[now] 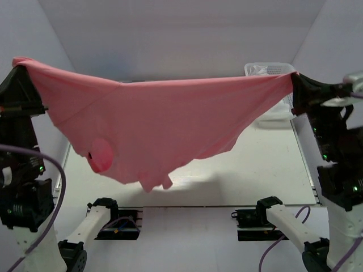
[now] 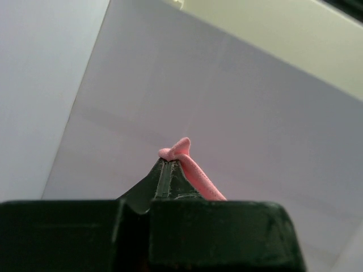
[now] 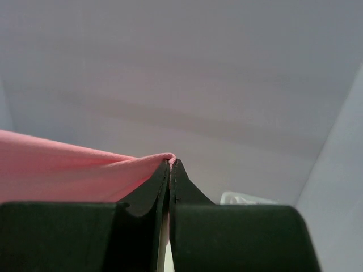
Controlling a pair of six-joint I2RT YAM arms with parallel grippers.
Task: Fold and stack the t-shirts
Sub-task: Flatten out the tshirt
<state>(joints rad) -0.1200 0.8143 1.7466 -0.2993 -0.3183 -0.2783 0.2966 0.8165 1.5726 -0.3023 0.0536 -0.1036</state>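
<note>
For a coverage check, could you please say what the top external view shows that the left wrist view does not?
Top external only: the whole pink t-shirt spread in the air between the left tool and right tool, a white basket, the table. Left wrist only: a close look at the pinched cloth corner. Both: the left tool shut on the t-shirt.

The top external view looks down from above and behind the near edge of the worktop (image 1: pixel 266 170), facing its far edge. Each wrist view sits close behind its own fingers (image 2: pixel 150 187), tilted up at the walls (image 3: pixel 198 85), and shares with the top view a pinched corner of the pink t-shirt (image 1: pixel 170 124).
</note>
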